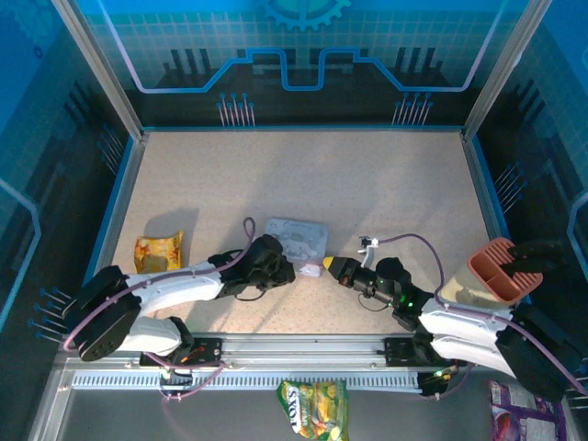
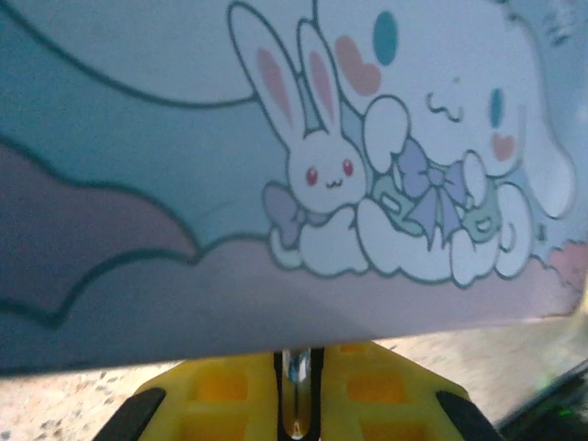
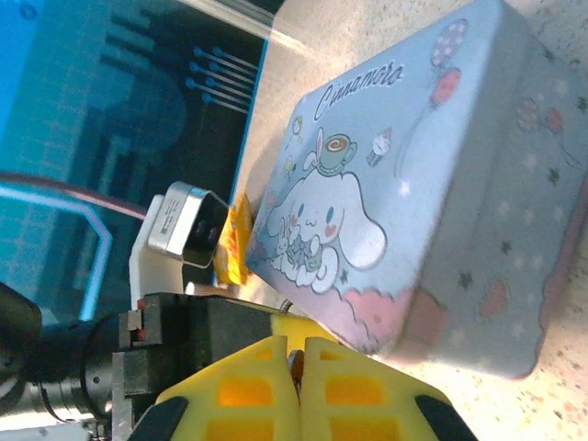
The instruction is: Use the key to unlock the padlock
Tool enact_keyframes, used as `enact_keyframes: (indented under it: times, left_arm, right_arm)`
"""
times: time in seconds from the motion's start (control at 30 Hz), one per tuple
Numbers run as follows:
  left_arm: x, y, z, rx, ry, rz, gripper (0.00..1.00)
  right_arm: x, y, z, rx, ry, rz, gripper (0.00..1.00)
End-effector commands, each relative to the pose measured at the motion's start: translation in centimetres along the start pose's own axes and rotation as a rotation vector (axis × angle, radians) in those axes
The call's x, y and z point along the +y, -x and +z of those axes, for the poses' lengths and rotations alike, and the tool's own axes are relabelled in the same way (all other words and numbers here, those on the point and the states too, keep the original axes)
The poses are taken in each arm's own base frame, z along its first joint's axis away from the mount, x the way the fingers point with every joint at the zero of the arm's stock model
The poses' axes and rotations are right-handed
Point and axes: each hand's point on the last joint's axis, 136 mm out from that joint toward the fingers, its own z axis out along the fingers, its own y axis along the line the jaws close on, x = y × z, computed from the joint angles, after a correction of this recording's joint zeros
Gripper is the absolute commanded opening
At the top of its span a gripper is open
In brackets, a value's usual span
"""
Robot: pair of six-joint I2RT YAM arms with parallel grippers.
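Note:
The lilac cartoon tin lies mid-table, with both grippers meeting just in front of it. My left gripper is shut on a thin silvery metal piece that I take for the padlock; the tin looms right behind the fingers. In the right wrist view a small metal loop sticks up by the left gripper's yellow finger. My right gripper points left at it, its jaws pressed together on a dark sliver, apparently the key. The tin is beside both.
A yellow snack packet lies at the left. A terracotta holder stands at the right above the right arm. A green-yellow snack bag sits below the front rail. Open tabletop stretches behind the tin.

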Motion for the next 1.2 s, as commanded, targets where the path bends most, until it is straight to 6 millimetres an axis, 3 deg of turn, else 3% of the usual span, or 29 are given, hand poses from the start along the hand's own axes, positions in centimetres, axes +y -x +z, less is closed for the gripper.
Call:
enact_keyframes:
  times: [0.0,0.17,0.3,0.33,0.43,0.53,0.63,0.8,0.97,1.17]
  left_arm:
    - [1.3,-2.4,0.5,0.096,0.113,0.115,0.00]
    - [0.7,-3.7,1.5,0.128,0.139,0.136,0.00]
    - [-1.4,-4.2,1.7,0.147,0.110,0.162,0.15]
    - [-1.9,-4.1,1.4,0.140,0.101,0.161,0.24]
    - [-2.9,-3.1,-0.7,0.057,0.021,0.141,0.48]
    - [-4.3,-1.7,-3.7,-0.056,-0.114,0.148,0.57]
    - [-5.5,-0.5,-6.6,-0.154,-0.230,0.171,0.67]
    - [-10.6,0.1,-11.7,-0.271,-0.567,0.301,0.68]
    - [-15.3,0.7,-14.8,-0.287,-0.827,0.387,0.66]
    - [-17.1,3.2,-16.3,-0.313,-0.964,0.385,0.61]
  right_arm:
    - [-0.8,-1.4,-0.4,0.074,-0.076,-0.097,0.00]
    - [-1.5,-1.5,-1.9,0.077,-0.127,-0.134,0.00]
    - [-0.4,-1.2,-2.7,0.087,-0.083,-0.187,0.00]
    - [0.3,-0.9,-2.9,0.078,-0.058,-0.206,0.00]
    - [2.4,0.0,-3.2,0.047,0.023,-0.295,0.00]
    - [5.9,1.5,-3.7,-0.033,0.141,-0.394,0.00]
    - [8.1,2.8,-4.2,-0.110,0.206,-0.469,0.00]
    - [11.8,4.6,-5.4,-0.246,0.328,-0.566,0.00]
    - [15.0,5.8,-6.6,-0.331,0.443,-0.604,0.00]
    - [17.0,6.3,-7.1,-0.352,0.523,-0.578,0.00]
